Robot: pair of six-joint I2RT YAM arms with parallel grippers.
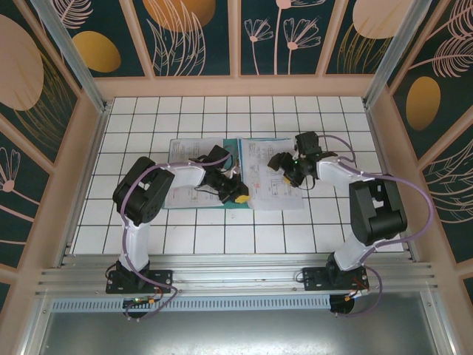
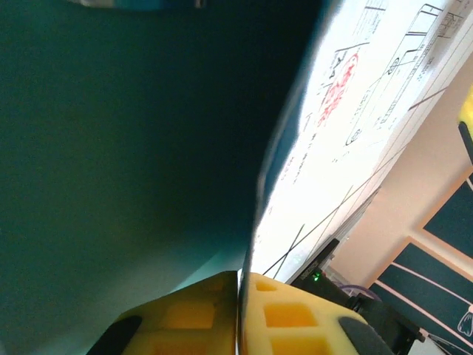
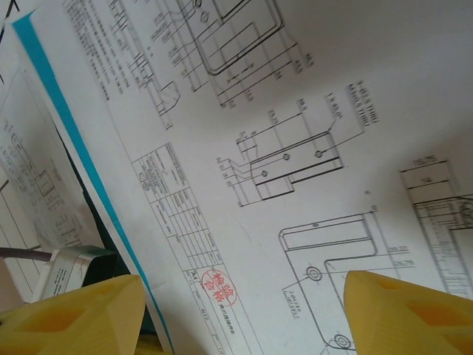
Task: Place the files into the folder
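- The dark green folder (image 1: 232,151) lies near the middle of the white tiled table (image 1: 148,111), with only a narrow green strip of it bare between two spreads of paper
- The files are white sheets printed with black line drawings: one lot (image 1: 185,174) lies to the left of the green strip and another (image 1: 262,174) to its right
- The left gripper (image 1: 238,196) sits at the near end of that green strip, its arm reaching across the left sheets
- In the left wrist view the yellow pads (image 2: 177,322) are pressed almost together, clenched on a thin edge of the folder (image 2: 111,148); the broad dark green face runs up on one side and a printed sheet (image 2: 355,118) on the other
- The right gripper (image 1: 283,168) is over the far right part of the right-hand sheet
- In the right wrist view its yellow fingers (image 3: 414,310) stand wide apart, released, with nothing between them, over a printed sheet (image 3: 295,163)
- A cyan sheet (image 3: 74,140) peeks out as a narrow band along that sheet's edge
- A pale labelled housing of the left arm shows just beside the band, close to one finger
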